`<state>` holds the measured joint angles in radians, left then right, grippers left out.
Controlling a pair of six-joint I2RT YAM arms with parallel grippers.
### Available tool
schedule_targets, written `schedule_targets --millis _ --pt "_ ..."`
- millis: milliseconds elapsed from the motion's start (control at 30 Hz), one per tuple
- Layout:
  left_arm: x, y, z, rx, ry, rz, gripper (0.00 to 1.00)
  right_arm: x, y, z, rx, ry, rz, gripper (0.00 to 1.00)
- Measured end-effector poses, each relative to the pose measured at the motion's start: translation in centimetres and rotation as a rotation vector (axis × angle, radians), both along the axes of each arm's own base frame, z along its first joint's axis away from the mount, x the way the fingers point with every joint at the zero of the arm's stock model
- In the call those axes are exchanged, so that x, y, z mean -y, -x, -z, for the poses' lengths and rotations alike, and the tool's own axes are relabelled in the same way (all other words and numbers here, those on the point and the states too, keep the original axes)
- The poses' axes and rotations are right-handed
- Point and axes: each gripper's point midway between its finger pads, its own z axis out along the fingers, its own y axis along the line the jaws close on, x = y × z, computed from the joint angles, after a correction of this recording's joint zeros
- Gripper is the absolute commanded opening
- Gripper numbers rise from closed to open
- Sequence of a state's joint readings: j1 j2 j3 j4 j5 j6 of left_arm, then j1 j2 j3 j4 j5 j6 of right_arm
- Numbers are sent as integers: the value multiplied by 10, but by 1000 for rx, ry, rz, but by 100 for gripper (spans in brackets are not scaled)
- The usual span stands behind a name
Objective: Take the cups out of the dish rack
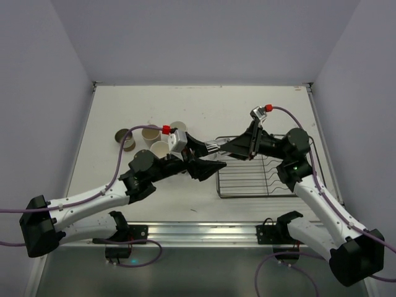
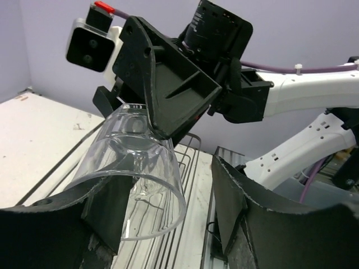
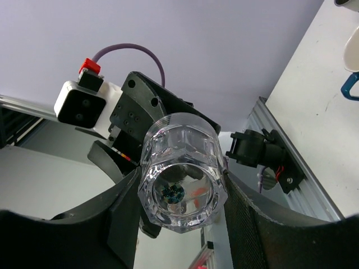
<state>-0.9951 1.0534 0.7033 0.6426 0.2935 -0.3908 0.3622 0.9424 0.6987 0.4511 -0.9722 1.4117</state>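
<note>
A clear glass cup [image 1: 213, 147] hangs in the air over the left end of the dark wire dish rack [image 1: 247, 182]. My right gripper [image 1: 218, 148] is shut on its thick base [image 3: 182, 168]. In the left wrist view the cup's open rim [image 2: 140, 168] points at me. My left gripper [image 1: 209, 158] is open around that rim. Its right finger [image 2: 235, 196] stands apart from the glass, and its left finger [image 2: 106, 207] is close by it. The rack wires [image 2: 190, 151] show below. No other cup shows in the rack.
Several beige cups [image 1: 150, 133] and one brown cup [image 1: 127, 139] stand in a group on the table at the back left. A pale cup with a blue handle [image 3: 350, 84] shows at the right wrist view's edge. Grey walls close in the sides.
</note>
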Motion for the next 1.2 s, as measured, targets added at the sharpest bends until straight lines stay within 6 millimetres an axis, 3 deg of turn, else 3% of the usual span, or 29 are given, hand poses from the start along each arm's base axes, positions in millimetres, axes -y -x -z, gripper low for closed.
schedule_targets --millis 200,267,300,333,400,467,500,533,600,633,733,1000,1200 --pt "-5 -13 -4 -4 16 -93 33 -9 5 -3 -2 -8 -8 0" --pt "-7 -14 -6 -5 25 -107 18 -11 3 -4 -5 -9 6 0" --pt "-8 -12 -7 -8 29 -106 4 -12 3 -4 -3 -9 10 0" --pt "-8 -11 -8 -12 33 -104 0 -12 3 -5 3 -11 12 0" --pt "-8 -10 -9 -15 38 -107 0 -12 2 -7 16 -13 18 0" --pt "-9 -10 -10 -15 39 -109 0 -13 3 -8 16 -13 17 13" --pt "-9 -10 -10 -16 38 -110 0 -13 3 -7 17 -12 18 26" --pt "-10 -10 -10 -17 36 -110 0 -13 3 -7 17 -10 18 47" --pt "-11 -9 -9 -21 30 -110 0 -13 3 -7 19 0 17 58" --pt "-12 -9 -8 -22 24 -111 0 -14 3 -7 19 10 16 77" --pt "-20 -10 -3 -34 -11 -141 0 -15 4 -6 27 54 13 99" --pt "-59 -5 9 -71 -96 -227 0 -9 0 1 107 205 53 99" --pt "-75 -33 53 -235 -350 -417 0 18 -31 51 44 486 281 99"
